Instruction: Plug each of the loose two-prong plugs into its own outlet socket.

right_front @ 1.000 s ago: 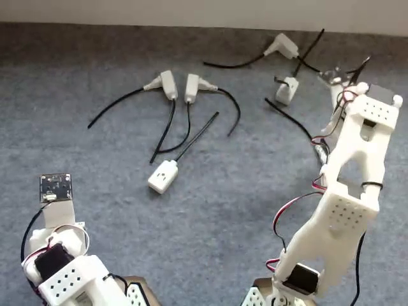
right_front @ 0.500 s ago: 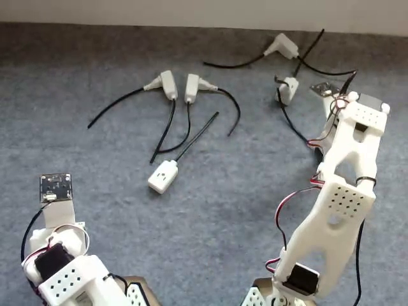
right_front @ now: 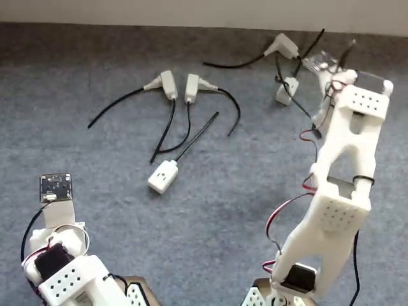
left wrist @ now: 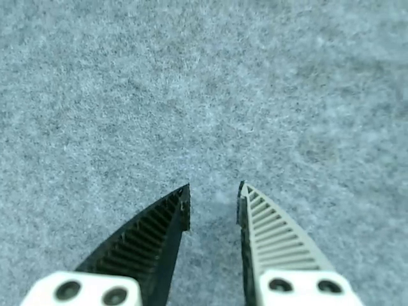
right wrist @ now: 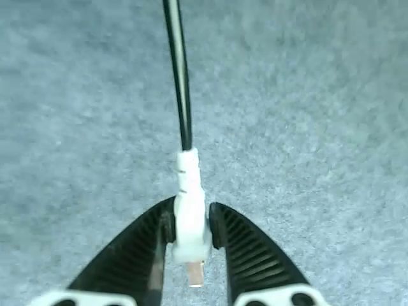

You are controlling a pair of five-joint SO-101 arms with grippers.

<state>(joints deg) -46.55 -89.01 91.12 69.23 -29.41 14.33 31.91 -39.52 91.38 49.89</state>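
My right gripper point(right wrist: 191, 208) is shut on a white two-prong plug point(right wrist: 189, 178), held above the grey carpet; its prongs point back toward the wrist and its black cord point(right wrist: 178, 70) runs away from me. From above, the right gripper point(right_front: 322, 65) is at the far right, beside a white socket block point(right_front: 287, 90) and another white plug point(right_front: 284, 46). Two more plugs point(right_front: 167, 84) point(right_front: 191, 88) lie at the far middle, and a second socket block point(right_front: 163, 176) sits mid-table. My left gripper point(left wrist: 213, 191) hangs open over bare carpet at the near left.
Black cords point(right_front: 191, 137) trail loosely across the carpet between the plugs and the sockets. The carpet's far edge meets a pale wall point(right_front: 191, 13). The left arm's base point(right_front: 64, 274) is at the near left corner.
The right arm has swung toward the far edge with the plug in its grip, pulling the black cord up and across the socket block. The left arm has kept still.
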